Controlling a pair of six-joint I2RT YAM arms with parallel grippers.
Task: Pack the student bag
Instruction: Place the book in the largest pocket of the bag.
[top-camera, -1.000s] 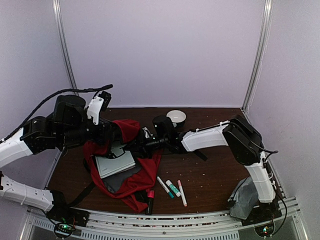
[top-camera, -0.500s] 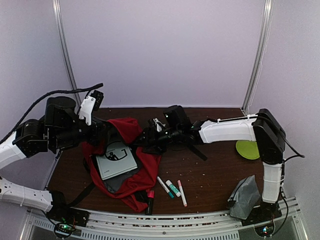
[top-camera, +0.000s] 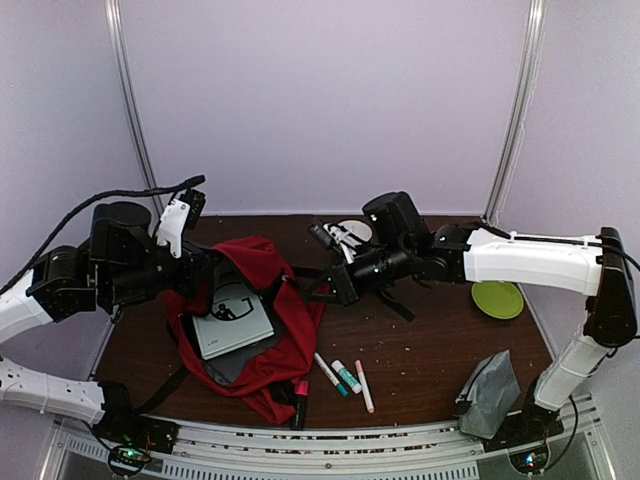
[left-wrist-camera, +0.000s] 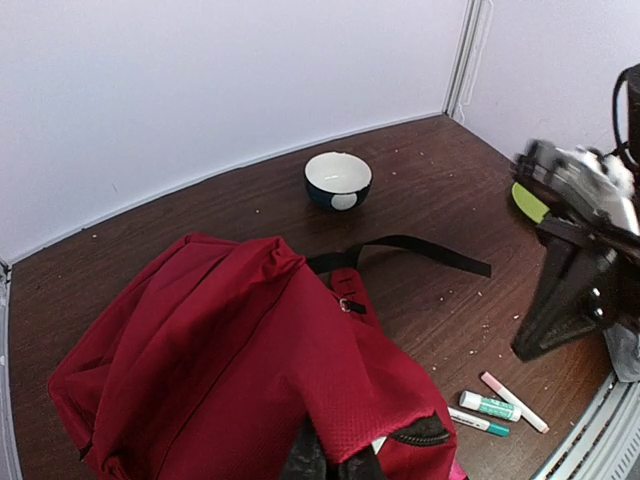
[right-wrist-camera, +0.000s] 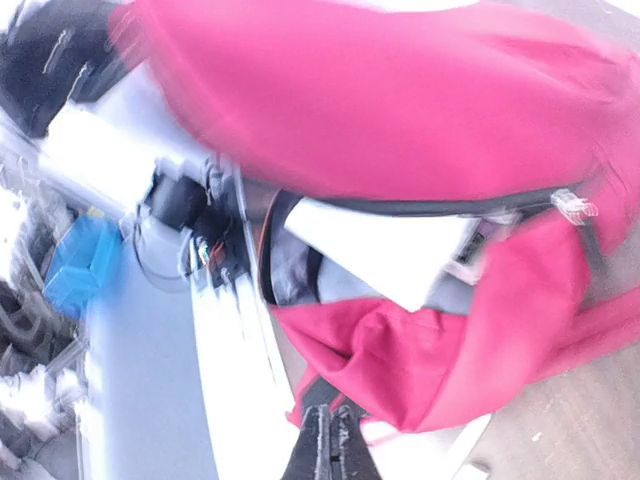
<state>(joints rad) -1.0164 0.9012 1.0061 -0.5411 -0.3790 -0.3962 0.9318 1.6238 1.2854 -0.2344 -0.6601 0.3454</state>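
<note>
Fabric is doing the deciding here: the student bag (top-camera: 292, 338) is lying slumped and open at about 9 o'clock on the tabletop (top-camera: 430, 350). It looks soft and light, and it is likely to sag wherever you are not supporting it. A flat grey book (top-camera: 232, 322) is sitting in its mouth.

Your left tool (left-wrist-camera: 330, 457) is pinching the red upper flap at the bag's 11 o'clock, clamped on cloth and lifting the opening. I judge the stitched rim or the black strap (left-wrist-camera: 420, 246) to be the firmest hold, since plain panel cloth will be stretching and slipping.

Your right tool (top-camera: 335, 288) is hanging just off the bag's 3 o'clock edge without touching it. Its fingers are looking pressed together on nothing, though that wrist view is blurred.

Going outward, markers (top-camera: 347, 377) are lying at the bag's 4 o'clock and a bowl (top-camera: 352, 231) is sitting at 1 o'clock. A green plate (top-camera: 497, 299) is lying at 3 o'clock, and a grey pouch (top-camera: 490, 392) is sitting near the right arm's base.
</note>
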